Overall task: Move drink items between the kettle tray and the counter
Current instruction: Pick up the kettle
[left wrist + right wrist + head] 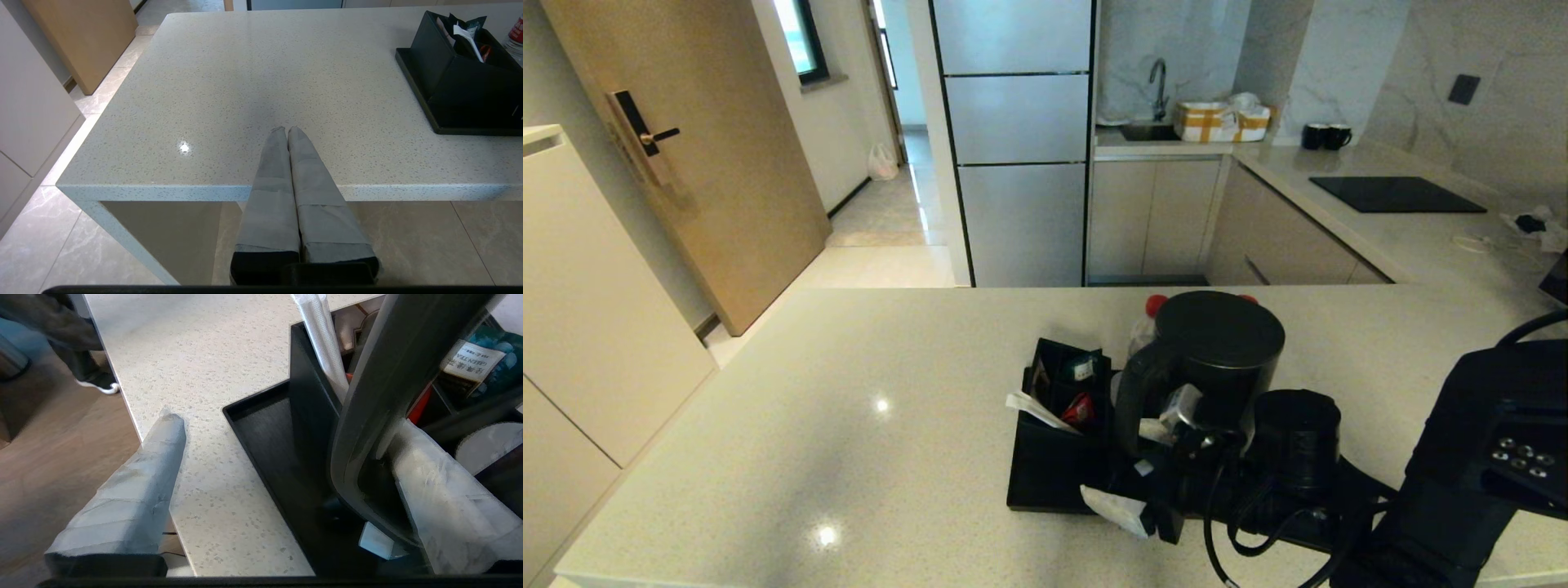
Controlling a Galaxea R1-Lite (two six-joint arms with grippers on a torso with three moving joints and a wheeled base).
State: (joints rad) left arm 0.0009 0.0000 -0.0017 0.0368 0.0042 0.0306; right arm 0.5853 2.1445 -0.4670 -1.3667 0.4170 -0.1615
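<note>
Dark grey kettle (pixel 1217 359) at frame centre, its handle (pixel 380 396) between the right gripper's (pixel 286 457) spread fingers, seemingly unclamped.

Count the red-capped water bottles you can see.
2, though mostly hidden. One bottle stands behind the kettle toward the sachet box; of the other, only a red cap shows above the kettle's lid. More may be hidden.

We look across a compact kitchen: a tall steel-fronted refrigerator (pixel 1017 139) stands beside pale cabinets (pixel 1152 216) and a sink with a curved tap (pixel 1158 88) under marble-veined walls (pixel 1347 57). A black cooktop (pixel 1396 194) sits in the side worktop, two black mugs (pixel 1325 135) behind it. At left, a wooden door (pixel 703 155) with a dark handle; daylight from a window (pixel 800 37) gleams on the tiled floor (pixel 886 237).
</note>
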